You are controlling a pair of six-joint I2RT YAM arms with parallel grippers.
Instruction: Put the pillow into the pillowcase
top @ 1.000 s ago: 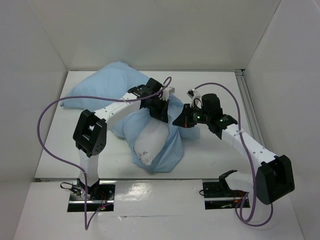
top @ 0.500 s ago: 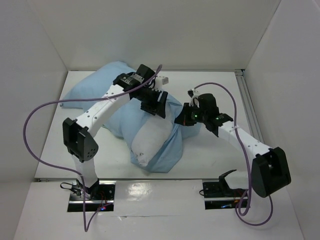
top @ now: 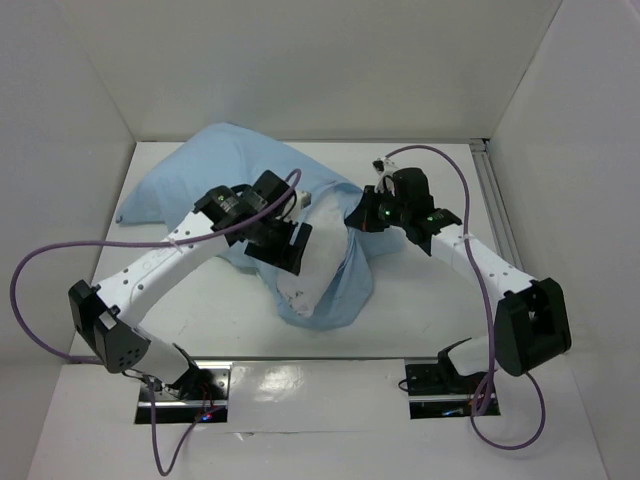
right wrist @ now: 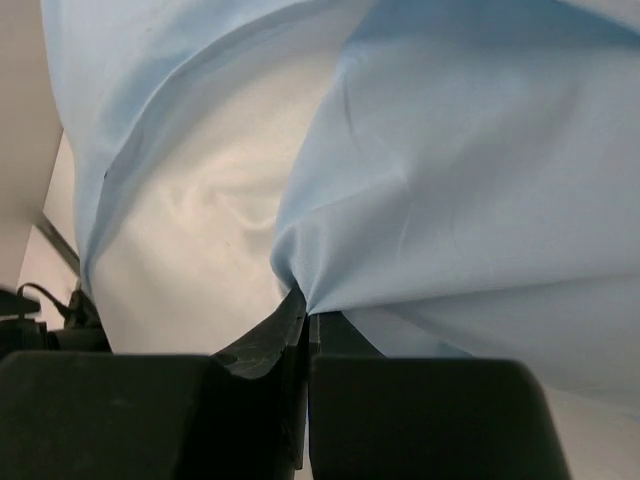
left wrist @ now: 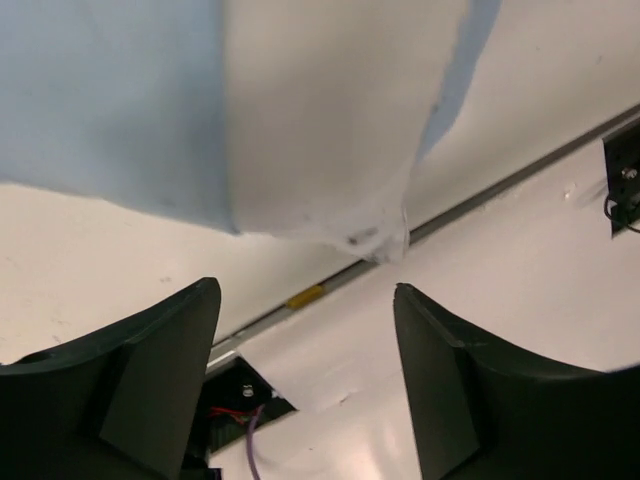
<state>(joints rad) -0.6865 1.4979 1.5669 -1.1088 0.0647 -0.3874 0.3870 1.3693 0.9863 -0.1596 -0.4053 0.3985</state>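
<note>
The pale blue pillowcase [top: 215, 160] lies from the back left of the table to the middle. The white pillow [top: 312, 268] is partly inside it, its near end sticking out toward the front. My left gripper [top: 287, 250] hovers over the pillow's left side, open and holding nothing. In the left wrist view the pillow [left wrist: 320, 120] and the pillowcase [left wrist: 110, 90] lie beyond the open left gripper [left wrist: 305, 290]. My right gripper [top: 356, 216] is shut on the pillowcase's right edge. Seen from the right wrist, the right gripper [right wrist: 306, 308] pinches a fold of pillowcase [right wrist: 470, 170] next to the pillow [right wrist: 200, 240].
White walls enclose the table on the left, back and right. A metal rail [top: 492, 190] runs along the right side and another strip [left wrist: 300, 297] along the near edge. Purple cables loop from both arms; the left one [top: 40, 260] hangs out to the left.
My left gripper opened, let go and drew back toward the near left. My right gripper moved toward the back with the cloth, but the pillowcase covers no more of the pillow than before.
</note>
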